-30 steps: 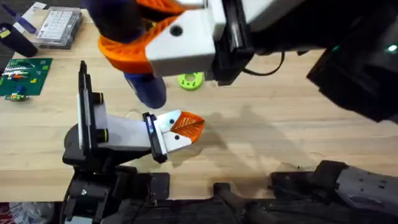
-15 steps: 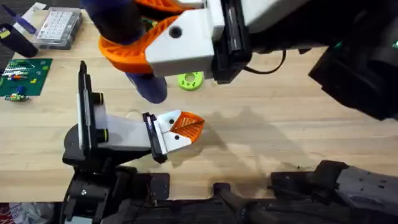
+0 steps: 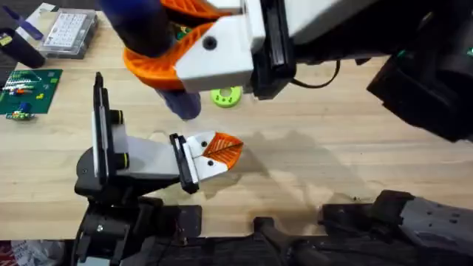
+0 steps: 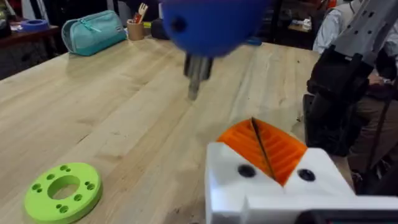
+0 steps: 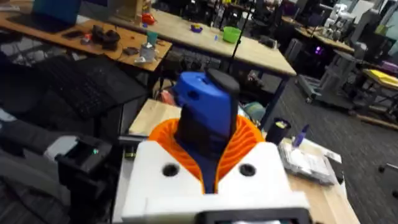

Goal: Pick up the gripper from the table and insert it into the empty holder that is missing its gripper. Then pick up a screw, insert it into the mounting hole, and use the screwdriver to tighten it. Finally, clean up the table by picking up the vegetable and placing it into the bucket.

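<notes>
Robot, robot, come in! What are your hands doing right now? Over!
Right gripper shut on screwdriver, bit above table. Left gripper shut and still above table. Green disc nearby, nothing blocking.

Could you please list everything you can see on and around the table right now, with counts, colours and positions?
Screwdriver: one, blue, held above the table's far middle, bit pointing down.
Gripper: one, orange ribbed on a white base, at the left arm's front end.
Left arm: one, light grey with black plates, near left.
Green disc: one, lime with holes, flat on the table, far middle.
Circuit board: one, green, far left.
Parts box: one, clear, far left corner.
Table: one, light wood.
Right claw: orange fingers on white, clasping the screwdriver.
</notes>
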Controlling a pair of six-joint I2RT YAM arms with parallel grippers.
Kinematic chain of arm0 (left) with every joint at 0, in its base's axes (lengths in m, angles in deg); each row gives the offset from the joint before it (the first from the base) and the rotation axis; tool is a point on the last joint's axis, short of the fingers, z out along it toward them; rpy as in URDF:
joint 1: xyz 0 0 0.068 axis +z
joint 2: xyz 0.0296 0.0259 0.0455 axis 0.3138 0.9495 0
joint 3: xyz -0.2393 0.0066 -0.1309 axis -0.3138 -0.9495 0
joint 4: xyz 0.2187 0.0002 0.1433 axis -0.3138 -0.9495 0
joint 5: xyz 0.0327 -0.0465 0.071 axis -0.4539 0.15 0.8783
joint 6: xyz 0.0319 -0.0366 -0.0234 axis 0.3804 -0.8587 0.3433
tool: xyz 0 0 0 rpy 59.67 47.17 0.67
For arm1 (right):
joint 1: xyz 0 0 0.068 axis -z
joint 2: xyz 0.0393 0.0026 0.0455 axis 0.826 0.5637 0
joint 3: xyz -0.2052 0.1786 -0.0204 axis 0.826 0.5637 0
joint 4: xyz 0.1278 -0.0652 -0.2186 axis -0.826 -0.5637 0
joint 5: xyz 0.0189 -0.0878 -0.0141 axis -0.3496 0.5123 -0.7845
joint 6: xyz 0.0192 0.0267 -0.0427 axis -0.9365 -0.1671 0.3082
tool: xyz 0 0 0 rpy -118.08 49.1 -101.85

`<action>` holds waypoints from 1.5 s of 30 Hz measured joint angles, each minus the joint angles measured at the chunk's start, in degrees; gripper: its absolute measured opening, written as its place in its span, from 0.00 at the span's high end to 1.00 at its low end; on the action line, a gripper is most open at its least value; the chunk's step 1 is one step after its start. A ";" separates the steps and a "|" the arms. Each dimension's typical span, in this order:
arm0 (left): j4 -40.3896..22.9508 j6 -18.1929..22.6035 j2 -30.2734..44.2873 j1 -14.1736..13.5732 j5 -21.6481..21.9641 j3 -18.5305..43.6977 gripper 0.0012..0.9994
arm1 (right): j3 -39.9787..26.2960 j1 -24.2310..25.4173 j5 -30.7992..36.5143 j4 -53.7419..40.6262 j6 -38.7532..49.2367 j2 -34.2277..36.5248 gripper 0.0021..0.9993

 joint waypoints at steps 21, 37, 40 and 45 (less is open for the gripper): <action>0.00 0.00 0.00 0.00 0.00 0.00 0.99 | -0.31 9.07 13.03 -12.78 22.37 8.05 0.94; 0.00 0.00 0.02 0.00 0.02 0.00 0.99 | -0.31 12.59 35.15 -13.10 42.05 22.29 0.94; 0.00 0.00 0.00 0.00 0.00 0.00 0.99 | -0.31 13.58 37.97 -13.09 44.68 24.71 0.95; -0.01 0.00 0.00 0.00 0.00 0.00 0.99 | -0.31 15.85 41.75 -13.04 47.69 27.60 0.95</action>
